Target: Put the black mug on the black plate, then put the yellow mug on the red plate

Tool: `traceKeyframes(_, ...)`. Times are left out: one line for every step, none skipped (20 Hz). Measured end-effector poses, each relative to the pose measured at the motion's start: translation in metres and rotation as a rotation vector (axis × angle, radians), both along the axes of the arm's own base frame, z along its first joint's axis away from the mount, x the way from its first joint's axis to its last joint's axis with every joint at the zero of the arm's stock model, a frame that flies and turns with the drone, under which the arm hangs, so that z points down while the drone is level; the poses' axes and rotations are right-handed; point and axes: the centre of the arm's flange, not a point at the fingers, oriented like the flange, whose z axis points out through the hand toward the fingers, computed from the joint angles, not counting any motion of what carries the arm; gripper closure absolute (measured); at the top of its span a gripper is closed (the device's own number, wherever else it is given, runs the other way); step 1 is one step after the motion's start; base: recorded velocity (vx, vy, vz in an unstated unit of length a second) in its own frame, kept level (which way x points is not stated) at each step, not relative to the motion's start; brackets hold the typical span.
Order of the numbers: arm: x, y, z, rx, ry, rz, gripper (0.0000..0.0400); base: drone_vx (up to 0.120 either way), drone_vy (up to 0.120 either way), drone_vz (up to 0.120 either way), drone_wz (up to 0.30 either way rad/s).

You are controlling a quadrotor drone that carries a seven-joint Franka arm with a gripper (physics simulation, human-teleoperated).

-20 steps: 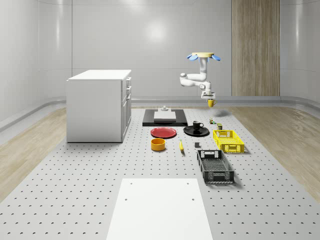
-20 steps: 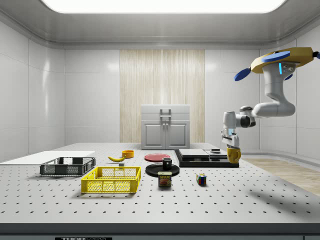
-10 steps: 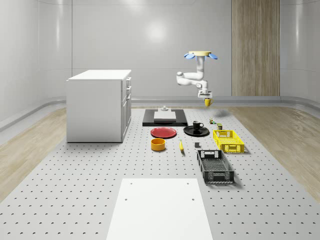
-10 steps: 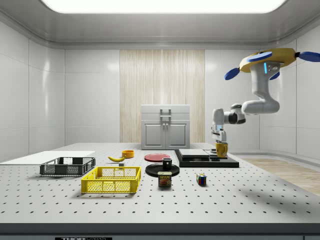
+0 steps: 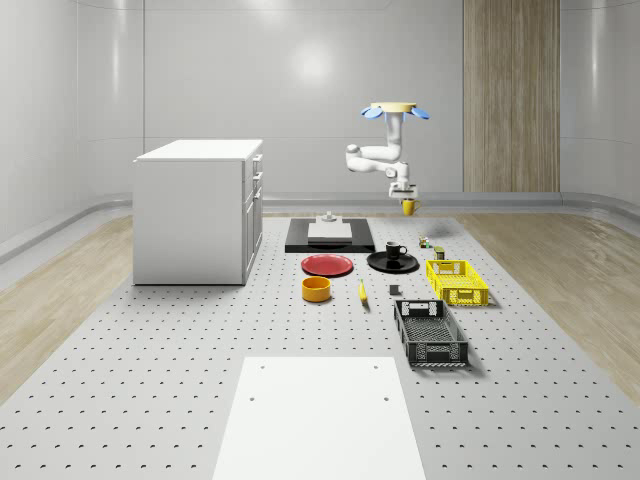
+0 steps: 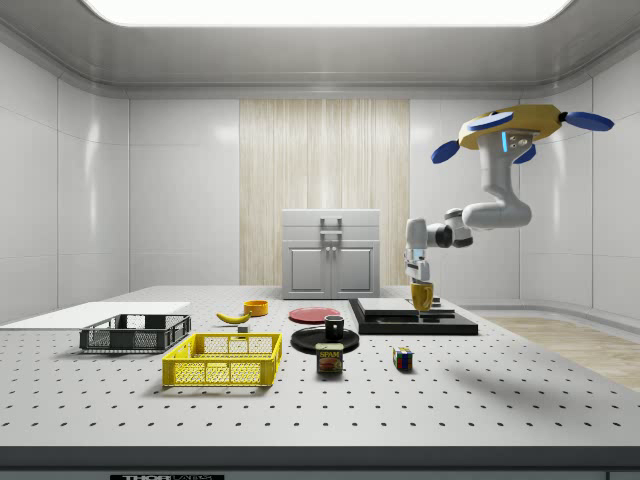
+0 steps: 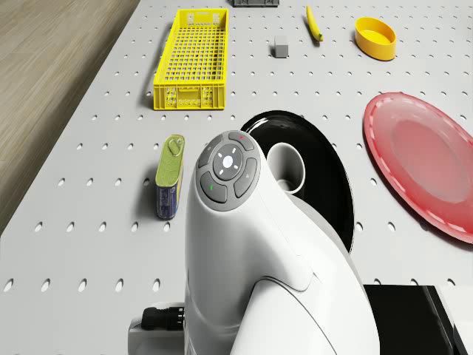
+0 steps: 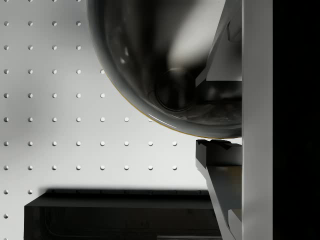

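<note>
Drone (image 6: 525, 125) shifted plateward, pincer (image 6: 421, 287) gripping yellow mug (image 6: 423, 296) — fingertips hidden

On the worktop (image 5: 150, 380), the mug (image 5: 396, 250) sits on a plate (image 5: 379, 263). Another plate (image 5: 327, 265) lies just beside it, on the whole-scene view's left. A bowl (image 5: 316, 289) and a banana (image 5: 362, 291) lie in front of them. Two baskets (image 5: 430, 331) lie to the right. The drone (image 5: 396, 111) hovers behind the plates, and its gripper (image 5: 405, 200) holds a second mug (image 5: 408, 207) in the air.

Hovering drone (image 6: 524, 126), arm bent, claw (image 6: 422, 287) downward, clamped.
</note>
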Motion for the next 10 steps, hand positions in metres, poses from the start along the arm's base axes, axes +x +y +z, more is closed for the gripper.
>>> traceKeyframes(0.0000,0.0000,0.0000,0.000,0.000,0.000,0.0300,0.120,-0.120,0.000,0.000)
traceKeyframes(0.0000,0.0000,0.0000,0.000,0.000,0.000,0.0300,0.120,-0.120,0.000,0.000)
traceKeyframes(0.0000,0.0000,0.0000,0.000,0.000,0.000,0.0300,0.120,-0.120,0.000,0.000)
traceKeyframes(0.0000,0.0000,0.0000,0.000,0.000,0.000,0.0300,0.120,-0.120,0.000,0.000)
traceKeyframes(0.0000,0.0000,0.0000,0.000,0.000,0.000,0.0300,0.120,-0.120,0.000,0.000)
traceKeyframes(0.0000,0.0000,0.0000,0.000,0.000,0.000,0.0300,0.120,-0.120,0.000,0.000)
traceKeyframes(0.0000,0.0000,0.0000,0.000,0.000,0.000,0.0300,0.120,-0.120,0.000,0.000)
traceKeyframes(0.0000,0.0000,0.0000,0.000,0.000,0.000,0.0300,0.120,-0.120,0.000,0.000)
traceKeyframes(0.0000,0.0000,0.0000,0.000,0.000,0.000,0.0300,0.120,-0.120,0.000,0.000)
traceKeyframes(0.0000,0.0000,0.0000,0.000,0.000,0.000,0.0300,0.120,-0.120,0.000,0.000)
